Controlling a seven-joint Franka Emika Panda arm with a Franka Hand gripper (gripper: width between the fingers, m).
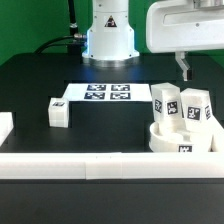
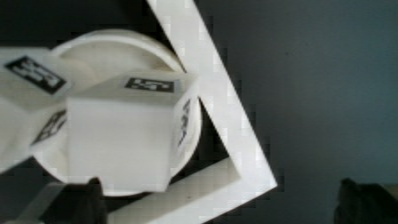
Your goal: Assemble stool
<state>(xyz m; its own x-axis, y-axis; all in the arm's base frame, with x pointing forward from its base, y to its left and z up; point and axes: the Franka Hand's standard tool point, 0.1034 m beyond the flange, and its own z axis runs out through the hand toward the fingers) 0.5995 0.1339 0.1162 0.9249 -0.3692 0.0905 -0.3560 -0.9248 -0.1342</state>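
1. The arm (image 1: 185, 25) rose from its white base (image 1: 108, 35) at the far side of the table. Its wrist was held high on the exterior view's right, above and a little behind the stool parts.
2. The claw (image 1: 184, 68) pointed straight down and hung clear of every part. In the wrist view its dark fingertips (image 2: 71, 198) stood wide apart, so it was open and gripped nothing.
3. The table (image 1: 40, 80) was flat and matt black, with a green backdrop (image 1: 30, 25) behind it.
4. A long white rail (image 1: 100, 165) ran along the near edge. The wrist view showed its corner (image 2: 222, 100) close against the seat.
5. The marker board (image 1: 100, 93) lay flat mid-table, in front of the base.
6. The seat (image 1: 185, 142), thick, round and white, sat at the exterior view's right, just behind the rail.
7. The first leg (image 1: 165, 105) and the second leg (image 1: 196, 108) stood upright on the seat, side by side, tags facing the camera.
8. The third leg (image 1: 58, 112) lay on the table to the exterior view's left of the marker board, well apart from the seat.
9. A white piece (image 1: 5, 128) at the exterior view's left edge was cut off, so I could not tell what it was.
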